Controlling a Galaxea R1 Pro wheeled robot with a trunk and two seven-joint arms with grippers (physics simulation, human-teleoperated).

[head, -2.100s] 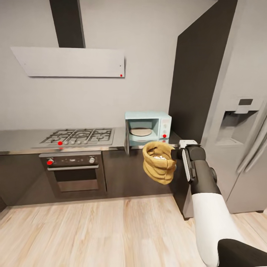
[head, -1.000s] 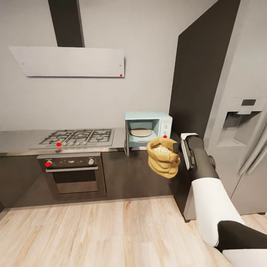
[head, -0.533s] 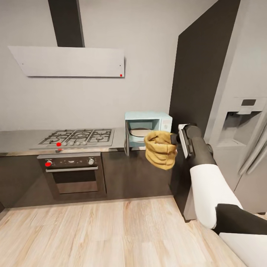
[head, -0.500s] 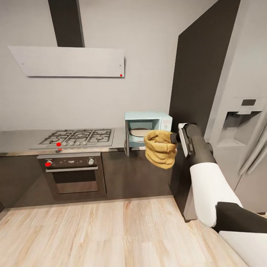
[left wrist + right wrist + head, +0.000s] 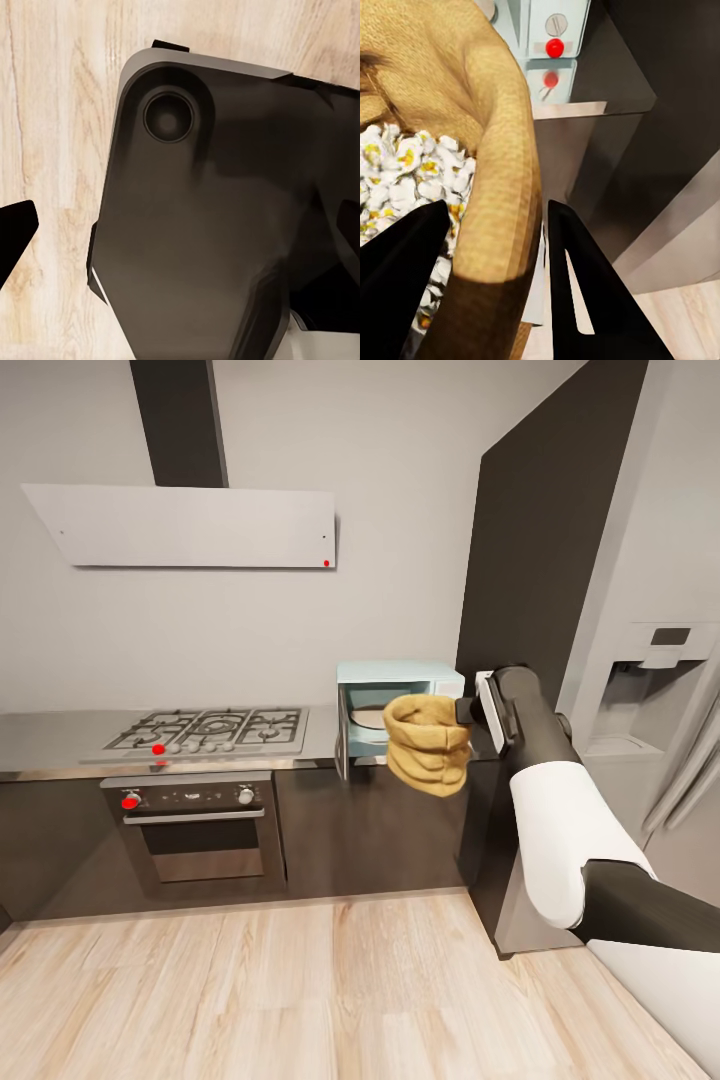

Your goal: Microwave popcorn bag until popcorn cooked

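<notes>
The right pincer (image 5: 462, 712) grips the popcorn bag (image 5: 427, 744) by its rolled rim and holds it in the air in front of the microwave (image 5: 400, 708), level with the open cavity. In the right wrist view the two dark fingers (image 5: 585, 292) straddle the rim of the bag (image 5: 491, 187), one inside and one outside, and white popped kernels (image 5: 405, 169) fill the sack. The microwave stands on the grey desk (image 5: 60, 735) with its door (image 5: 342, 732) swung open to the left; the round plate (image 5: 368, 718) inside shows partly behind the bag. Its red button (image 5: 554, 47) and a dial above it appear past the bag in the right wrist view.

A tall dark panel (image 5: 530, 540) rises just right of the microwave, close to the right arm, and a grey fridge (image 5: 660, 690) with a dispenser recess stands beyond it. To the left on the desk lies a gas hob (image 5: 212, 728), with a black built-in oven (image 5: 195, 828) under it and a flat hood (image 5: 190, 525) on the wall above. Light wood floor (image 5: 270, 990) runs below.

The left wrist view looks down on a dark part of the robot's body (image 5: 217, 225) over the same floor; two dark finger tips enter at opposite edges, and the left pincer is released.
</notes>
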